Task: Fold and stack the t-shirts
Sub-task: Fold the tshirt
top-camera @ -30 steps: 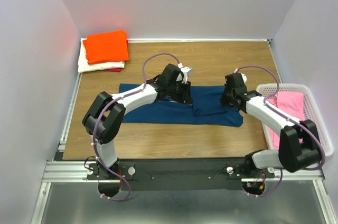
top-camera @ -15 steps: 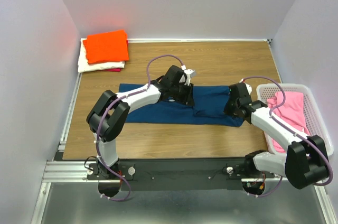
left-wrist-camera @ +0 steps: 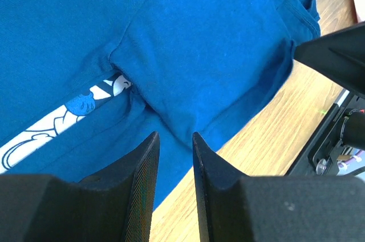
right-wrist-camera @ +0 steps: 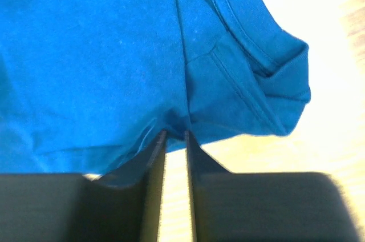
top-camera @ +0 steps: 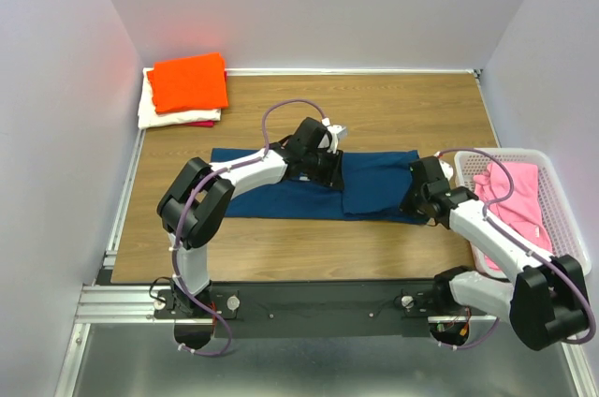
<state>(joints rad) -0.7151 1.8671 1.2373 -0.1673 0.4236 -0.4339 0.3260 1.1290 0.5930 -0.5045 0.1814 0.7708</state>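
The navy t-shirt [top-camera: 374,183] lies flat and partly folded across the middle of the table. Its white print [left-wrist-camera: 68,113] peeks out under a folded flap in the left wrist view. My left gripper [top-camera: 323,170] [left-wrist-camera: 174,134] hovers over the shirt's middle, open, with nothing between its fingers. My right gripper [top-camera: 417,198] [right-wrist-camera: 174,133] sits at the shirt's near right edge, beside the collar. Its jaws stand slightly apart, with a pucker of the navy cloth [right-wrist-camera: 85,53] at the tips. An orange t-shirt [top-camera: 189,81] tops a folded stack on a cream one [top-camera: 150,112] and a red one [top-camera: 199,124].
A white plastic basket [top-camera: 510,152] at the right edge of the table holds a pink t-shirt [top-camera: 517,189]. The folded stack occupies the back left corner. Grey walls close in the left, back and right sides.
My right gripper has moved toward the near right along the shirt's right end, and its jaws have parted from shut. The left gripper has shifted only slightly.
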